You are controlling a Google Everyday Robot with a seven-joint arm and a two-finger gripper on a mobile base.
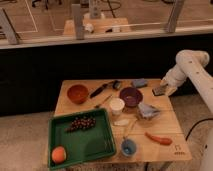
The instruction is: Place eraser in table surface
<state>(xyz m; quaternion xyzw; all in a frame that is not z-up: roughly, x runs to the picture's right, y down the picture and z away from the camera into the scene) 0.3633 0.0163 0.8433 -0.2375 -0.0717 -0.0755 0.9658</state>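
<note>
My gripper (161, 90) hangs at the end of the white arm (190, 67), high above the right edge of the table surface (165, 125), a pale wooden square top. It is shut on the eraser (158, 91), a small dark flat block held well above the wood. The eraser is to the right of the purple bowl (131, 96) and below the blue-grey pad (139, 83).
On the table stand an orange bowl (76, 93), a dark utensil (102, 89), a white cup (116, 106), a grey lumpy object (148, 111), a carrot (159, 138) and a blue cup (128, 147). A green tray (100, 145) holds grapes (81, 123) and an orange (58, 154).
</note>
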